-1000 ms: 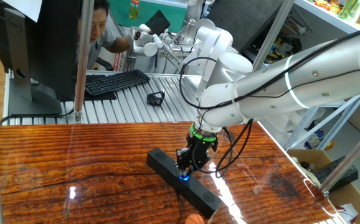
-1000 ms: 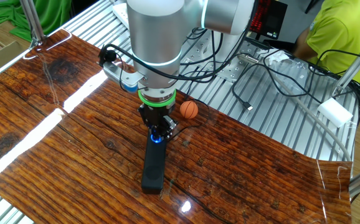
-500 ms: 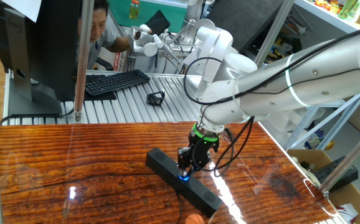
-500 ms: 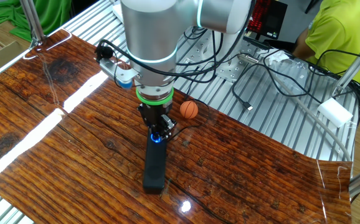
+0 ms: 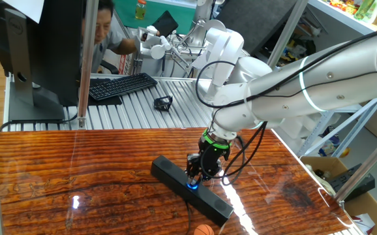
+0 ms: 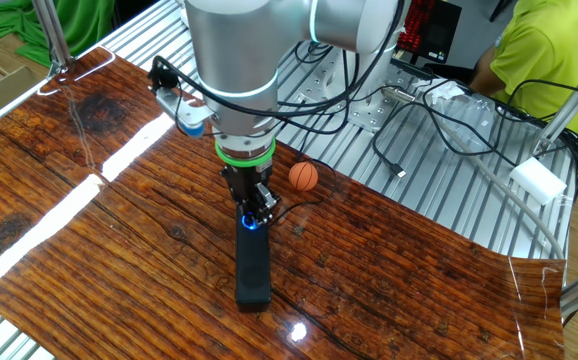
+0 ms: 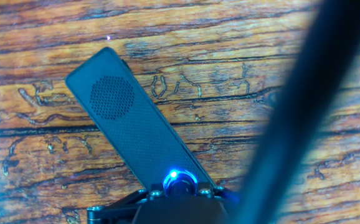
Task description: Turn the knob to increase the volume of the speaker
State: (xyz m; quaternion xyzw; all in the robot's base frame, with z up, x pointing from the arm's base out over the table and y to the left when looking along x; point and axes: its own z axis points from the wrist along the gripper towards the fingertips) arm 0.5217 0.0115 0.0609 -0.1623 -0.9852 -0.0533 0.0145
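Three views, and none of them gives a clean look at the fingertips. The gripper (image 5: 194, 180) sits right down on the knob (image 5: 192, 185), and all you get of the knob from one fixed view is a speck of blue glow under the black fingers. Same story from the other side: the gripper (image 6: 252, 215) covers most of the knob (image 6: 251, 224), only the blue light pokes out. In the hand view the knob (image 7: 179, 179) shows as a blue-lit ring at the bottom edge, with the gripper's dark hardware closed in tight on both sides of it, so it looks pinched on the knob, though the actual contact is cut off by the frame.

The speaker (image 5: 190, 190) lies flat on the wooden table (image 5: 64, 170), running diagonally, knob about at its middle. From the other fixed view the speaker (image 6: 252, 267) points toward the camera, and its far half is hidden behind the gripper and wrist. The hand view shows only one half of the speaker (image 7: 133, 127), with a round grille patch near its end; a thick dark blurred band crosses the right side, can't tell what it is.

A small orange ball (image 6: 303, 176) sits near the table's (image 6: 89, 240) far edge, close to the arm. In the first fixed view that ball (image 5: 204, 230) is cut off by the bottom edge.
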